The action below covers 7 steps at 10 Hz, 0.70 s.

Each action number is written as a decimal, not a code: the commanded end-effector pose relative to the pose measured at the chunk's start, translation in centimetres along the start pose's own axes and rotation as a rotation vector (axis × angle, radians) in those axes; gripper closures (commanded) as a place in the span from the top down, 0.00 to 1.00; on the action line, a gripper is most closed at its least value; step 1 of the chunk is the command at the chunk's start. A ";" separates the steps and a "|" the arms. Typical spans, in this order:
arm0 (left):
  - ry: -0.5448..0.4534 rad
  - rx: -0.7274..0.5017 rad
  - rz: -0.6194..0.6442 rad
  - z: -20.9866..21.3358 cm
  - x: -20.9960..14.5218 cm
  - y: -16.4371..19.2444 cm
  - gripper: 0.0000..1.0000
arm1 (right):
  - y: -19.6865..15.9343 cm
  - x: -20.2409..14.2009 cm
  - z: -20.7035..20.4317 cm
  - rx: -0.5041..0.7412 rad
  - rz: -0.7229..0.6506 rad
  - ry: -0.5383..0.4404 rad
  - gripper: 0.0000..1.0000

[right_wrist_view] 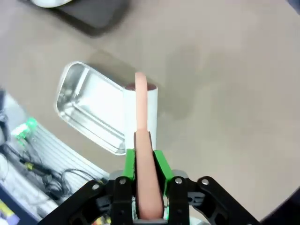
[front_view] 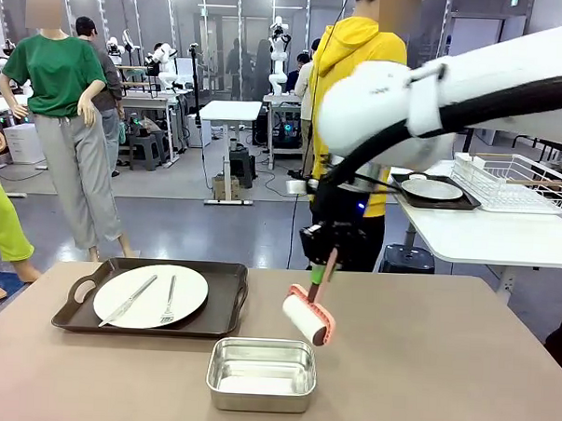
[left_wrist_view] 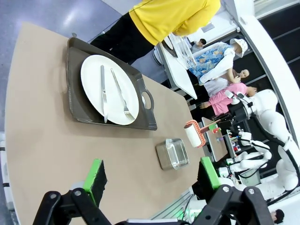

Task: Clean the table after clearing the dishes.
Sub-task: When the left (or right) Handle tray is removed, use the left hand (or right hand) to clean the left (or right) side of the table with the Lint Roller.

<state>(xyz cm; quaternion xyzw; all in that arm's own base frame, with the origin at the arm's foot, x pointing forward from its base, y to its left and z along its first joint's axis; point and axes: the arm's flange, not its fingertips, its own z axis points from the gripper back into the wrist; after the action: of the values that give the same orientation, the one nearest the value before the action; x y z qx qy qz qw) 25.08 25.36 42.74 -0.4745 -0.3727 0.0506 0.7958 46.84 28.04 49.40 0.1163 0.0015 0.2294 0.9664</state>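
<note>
Nearest you, the left gripper (left_wrist_view: 152, 176) hangs over the table (front_view: 461, 367), jaws apart and empty, probably kept free for the tray. The steel pan (front_view: 261, 373) sits at the near edge. Just beyond, the right gripper (right_wrist_view: 144, 157) is clamped on the pink handle of the lint roller (front_view: 309, 319), its drum tilted low beside the pan, seemingly poised for wiping. Farther left, a plate (front_view: 150, 296) with knife (front_view: 128, 300) and fork (front_view: 169, 300) lies on its dark tray (front_view: 223, 306), so you should judge clearing unfinished. Beyond stands a person (front_view: 362, 56) by a white table (front_view: 476, 238).

White plate (front_view: 190, 290), dark brown tray (front_view: 227, 303)
</note>
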 end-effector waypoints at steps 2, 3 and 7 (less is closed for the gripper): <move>-0.001 -0.013 -0.008 0.2 0.0 0.0 1.00 | -2.7 -4.6 -0.6 0.027 -0.329 -0.106 0.00; -0.001 -0.013 -0.008 0.2 0.0 0.0 1.00 | -3.9 -4.7 -0.6 0.007 -0.408 -0.116 0.00; -0.001 -0.013 -0.008 0.2 0.0 0.0 1.00 | -5.4 -4.9 -0.5 0.022 -0.394 -0.099 0.00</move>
<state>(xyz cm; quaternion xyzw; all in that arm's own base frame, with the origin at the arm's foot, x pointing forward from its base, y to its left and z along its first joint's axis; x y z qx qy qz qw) 25.08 25.36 42.74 -0.4745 -0.3727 0.0506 0.7959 44.99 21.15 47.27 0.1269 -0.0221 0.0201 0.9915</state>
